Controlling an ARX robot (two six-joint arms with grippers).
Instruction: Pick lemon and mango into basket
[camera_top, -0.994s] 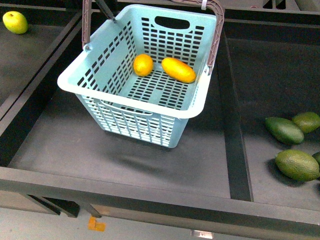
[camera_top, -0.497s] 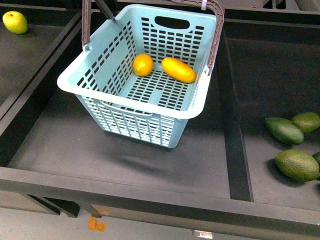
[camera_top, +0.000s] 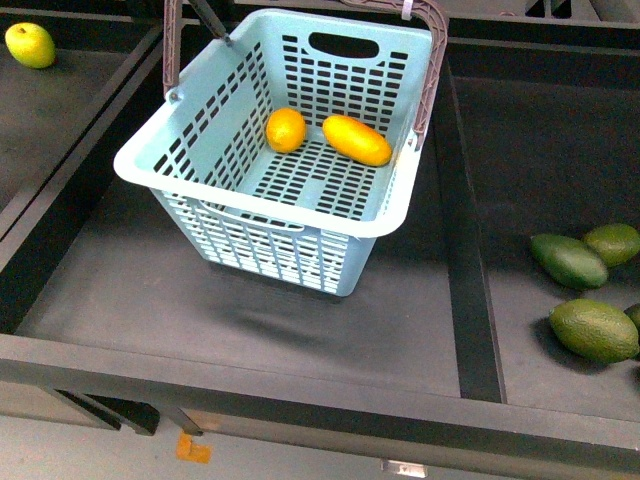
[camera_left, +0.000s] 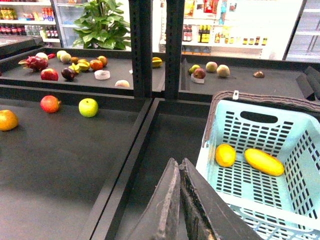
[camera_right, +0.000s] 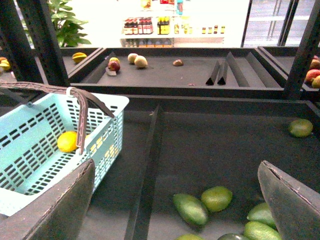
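The lemon (camera_top: 286, 130) lies on the slotted floor of the basket (camera_top: 260, 205), toward the basket's far wall, and the mango (camera_top: 357, 140) lies just beside it on the same floor, a narrow gap between the two. The mango's long axis runs at a slant across the basket floor, its far end nearer the lemon. In the left wrist view the lemon (camera_left: 225, 155) and the mango (camera_left: 263, 162) show the same way, side by side inside the basket (camera_left: 250, 202). In the right wrist view the lemon (camera_right: 67, 141) shows through the basket (camera_right: 30, 145), partly behind a grey-brown handle (camera_right: 82, 120) carrying a white zip tie; a bit of the mango shows just right of the handle.

The basket sits flat in the middle bin of a dark shelf (camera_top: 300, 300), turned at a slight angle, both handles (camera_top: 430, 60) swung upward beyond its far rim.

The left gripper (camera_left: 179, 200) is well back from the basket, off to one side, its two dark fingers pressed together with nothing between them. The right gripper (camera_right: 180, 200) is on the basket's other side, its fingers (camera_right: 70, 200) spread wide apart and empty.

Beyond a divider from the basket, several dark green fruits (camera_top: 570, 262) lie in the neighbouring bin, well apart from it. On the basket's opposite side, a yellow-green apple (camera_top: 30, 44) rests in the far corner of another bin. Further shelves behind the basket carry assorted fruit (camera_left: 65, 67), too small to name with certainty.
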